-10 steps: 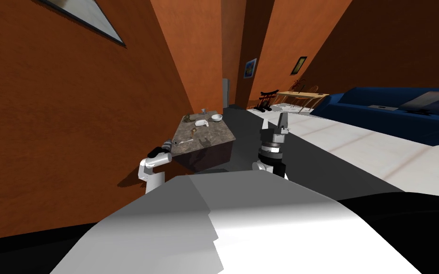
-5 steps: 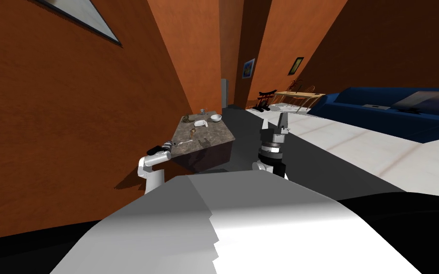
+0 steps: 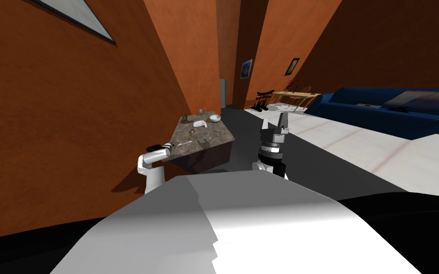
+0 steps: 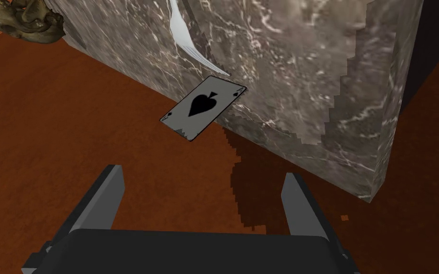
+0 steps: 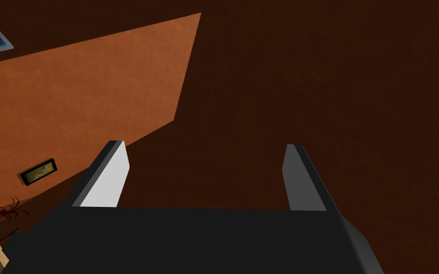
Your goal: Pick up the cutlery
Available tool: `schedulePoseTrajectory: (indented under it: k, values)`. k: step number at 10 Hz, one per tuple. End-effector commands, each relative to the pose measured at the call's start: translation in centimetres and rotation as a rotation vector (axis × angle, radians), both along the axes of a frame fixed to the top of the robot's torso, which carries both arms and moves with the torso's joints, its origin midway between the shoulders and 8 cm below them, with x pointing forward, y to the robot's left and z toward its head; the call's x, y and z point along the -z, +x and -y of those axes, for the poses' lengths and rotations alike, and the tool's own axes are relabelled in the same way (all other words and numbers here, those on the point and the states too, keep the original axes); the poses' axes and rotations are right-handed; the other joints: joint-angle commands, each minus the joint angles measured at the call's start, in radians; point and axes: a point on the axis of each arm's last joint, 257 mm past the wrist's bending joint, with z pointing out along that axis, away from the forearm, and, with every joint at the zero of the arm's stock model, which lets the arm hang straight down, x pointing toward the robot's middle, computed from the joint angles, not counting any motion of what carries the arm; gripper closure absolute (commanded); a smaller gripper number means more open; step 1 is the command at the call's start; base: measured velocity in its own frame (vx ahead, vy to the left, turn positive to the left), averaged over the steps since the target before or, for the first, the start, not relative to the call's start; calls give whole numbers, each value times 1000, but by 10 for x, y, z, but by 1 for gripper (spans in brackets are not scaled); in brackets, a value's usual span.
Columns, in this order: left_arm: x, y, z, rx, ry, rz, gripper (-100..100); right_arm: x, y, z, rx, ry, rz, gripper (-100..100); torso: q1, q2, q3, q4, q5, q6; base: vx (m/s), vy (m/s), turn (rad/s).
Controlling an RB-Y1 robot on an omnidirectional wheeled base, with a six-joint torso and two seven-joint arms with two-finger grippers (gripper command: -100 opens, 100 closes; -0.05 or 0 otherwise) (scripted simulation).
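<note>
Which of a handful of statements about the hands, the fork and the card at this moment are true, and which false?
1. The left hand is open and holds nothing. True.
2. The fork is gripped between the left hand's fingers. False: it lies on top of the table, well apart from the fingers.
3. A playing card, the ace of spades, juts out over the table's edge near the fork's tines. True.
4. The right hand is shut. False: its fingers stand apart with nothing between them.
</note>
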Motion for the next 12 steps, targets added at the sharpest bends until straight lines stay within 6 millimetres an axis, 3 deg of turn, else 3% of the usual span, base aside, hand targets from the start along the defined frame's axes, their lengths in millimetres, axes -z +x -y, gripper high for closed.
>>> schedulePoseTrajectory:
  k: [1, 12]
  values:
    - [4, 2, -3, -12, -26, -34, -100, 0, 0, 0, 0, 0, 0, 0, 0, 0, 0, 0, 0, 0, 22, 17, -59]
    - [36, -16, 6, -56, -183, -252, -100, 0, 0, 0, 0, 0, 0, 0, 1, -2, -1, 0, 0, 0, 26, 22, -43]
